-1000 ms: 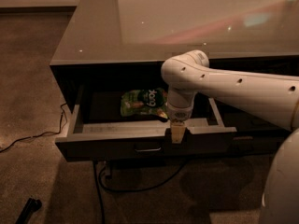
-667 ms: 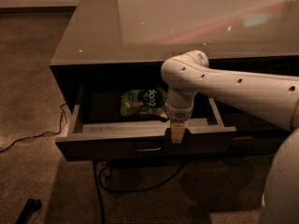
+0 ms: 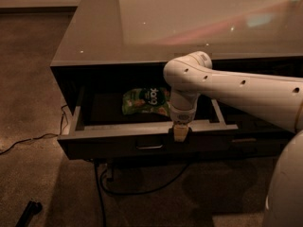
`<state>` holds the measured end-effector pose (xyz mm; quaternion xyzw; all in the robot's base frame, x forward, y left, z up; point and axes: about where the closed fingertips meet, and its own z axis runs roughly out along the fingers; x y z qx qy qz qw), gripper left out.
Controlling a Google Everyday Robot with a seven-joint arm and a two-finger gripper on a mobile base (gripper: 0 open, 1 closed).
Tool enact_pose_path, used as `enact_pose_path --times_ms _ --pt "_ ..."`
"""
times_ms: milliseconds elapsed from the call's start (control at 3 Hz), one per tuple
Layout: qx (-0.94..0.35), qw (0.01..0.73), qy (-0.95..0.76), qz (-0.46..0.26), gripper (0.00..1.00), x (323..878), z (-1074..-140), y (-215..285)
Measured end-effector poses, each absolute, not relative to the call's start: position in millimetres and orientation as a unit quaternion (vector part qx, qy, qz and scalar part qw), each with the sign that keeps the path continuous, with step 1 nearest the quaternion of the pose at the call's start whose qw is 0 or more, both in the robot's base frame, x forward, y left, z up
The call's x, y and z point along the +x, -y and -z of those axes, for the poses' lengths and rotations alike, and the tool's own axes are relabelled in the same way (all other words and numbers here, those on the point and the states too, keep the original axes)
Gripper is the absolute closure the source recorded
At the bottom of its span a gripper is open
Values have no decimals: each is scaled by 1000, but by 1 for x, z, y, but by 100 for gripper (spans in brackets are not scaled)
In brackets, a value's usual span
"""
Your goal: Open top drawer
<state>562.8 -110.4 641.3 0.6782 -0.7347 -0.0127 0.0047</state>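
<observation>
Top drawer (image 3: 118,143): stands well out, opening nearly done; my tool (image 3: 180,132) at its front lip, whether clamped I cannot tell; next, I'd lift clear.

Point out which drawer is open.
The wide top drawer, pulled out with a green bag inside and the gripper at its front edge; the narrower front to its right is shut.

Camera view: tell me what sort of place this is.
Probably an indoor room, an office or lounge: carpet floor, a low dark cabinet with a glossy top, loose cables below. The gripper sits at the front edge of the open top drawer.
</observation>
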Motion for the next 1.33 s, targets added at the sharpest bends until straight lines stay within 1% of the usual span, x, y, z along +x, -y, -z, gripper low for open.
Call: enact_pose_path --times_ms 333,1333 --pt "678 5 735 13 0 563 -641 110" --pt "687 -3 726 16 0 560 -639 110"
